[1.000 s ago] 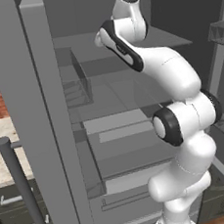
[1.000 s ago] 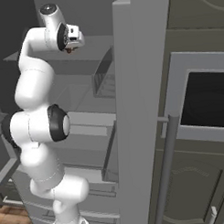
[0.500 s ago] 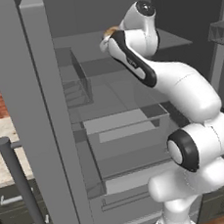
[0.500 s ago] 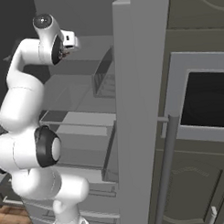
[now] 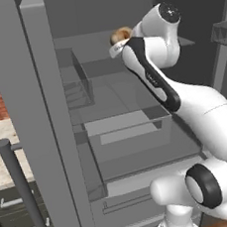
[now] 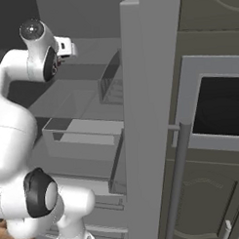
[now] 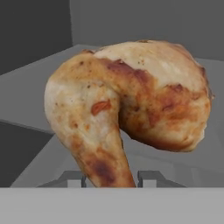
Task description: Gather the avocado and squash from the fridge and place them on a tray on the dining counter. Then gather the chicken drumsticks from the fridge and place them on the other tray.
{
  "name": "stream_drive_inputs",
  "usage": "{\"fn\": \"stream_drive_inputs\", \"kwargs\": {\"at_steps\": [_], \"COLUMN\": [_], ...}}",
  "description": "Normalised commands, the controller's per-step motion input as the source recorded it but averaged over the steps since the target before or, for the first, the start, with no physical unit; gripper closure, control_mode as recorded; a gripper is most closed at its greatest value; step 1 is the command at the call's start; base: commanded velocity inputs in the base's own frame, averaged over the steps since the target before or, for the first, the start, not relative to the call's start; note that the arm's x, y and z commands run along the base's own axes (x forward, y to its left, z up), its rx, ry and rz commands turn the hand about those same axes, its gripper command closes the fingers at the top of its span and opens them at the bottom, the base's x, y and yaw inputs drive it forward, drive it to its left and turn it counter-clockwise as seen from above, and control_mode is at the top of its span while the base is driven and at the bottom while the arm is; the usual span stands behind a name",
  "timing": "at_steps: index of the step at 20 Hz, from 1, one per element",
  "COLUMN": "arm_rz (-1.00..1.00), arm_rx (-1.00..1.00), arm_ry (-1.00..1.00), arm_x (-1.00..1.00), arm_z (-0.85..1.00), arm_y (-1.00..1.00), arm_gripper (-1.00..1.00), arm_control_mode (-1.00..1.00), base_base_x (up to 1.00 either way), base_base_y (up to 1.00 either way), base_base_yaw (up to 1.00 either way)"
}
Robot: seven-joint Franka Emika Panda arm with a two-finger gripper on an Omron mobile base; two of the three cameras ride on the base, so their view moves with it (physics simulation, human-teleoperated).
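Golden-brown chicken drumstick (image 7: 131, 105), bone end toward camera, seemingly gripped by end effector (image 7: 109, 179).

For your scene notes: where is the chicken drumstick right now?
The chicken drumstick sits between the gripper tips, high inside the open fridge, above its clear drawers.

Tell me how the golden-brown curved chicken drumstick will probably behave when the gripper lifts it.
The golden-brown chicken drumstick looks stiff, so it should keep its curved shape. The gripper pinches the narrow bone end while the bulky meat lies beyond, so it may pivot or droop. Its glazed skin could be somewhat slippery.
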Motion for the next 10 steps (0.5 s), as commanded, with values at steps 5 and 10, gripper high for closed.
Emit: {"fn": "stream_drive_inputs", "kwargs": {"at_steps": [5,10], "arm_rz": [0.05,0.05], "arm_rx": [0.00,0.00], "arm_ry": [0.00,0.00], "arm_x": [-0.85,-0.82], "arm_z": [0.04,0.00], "arm_y": [-0.11,-0.09], "arm_gripper": [1.00,1.00], "arm_control_mode": [-1.00,-1.00], "base_base_x": [0.00,0.00], "base_base_y": [0.00,0.00], "base_base_yaw": [0.00,0.00]}}
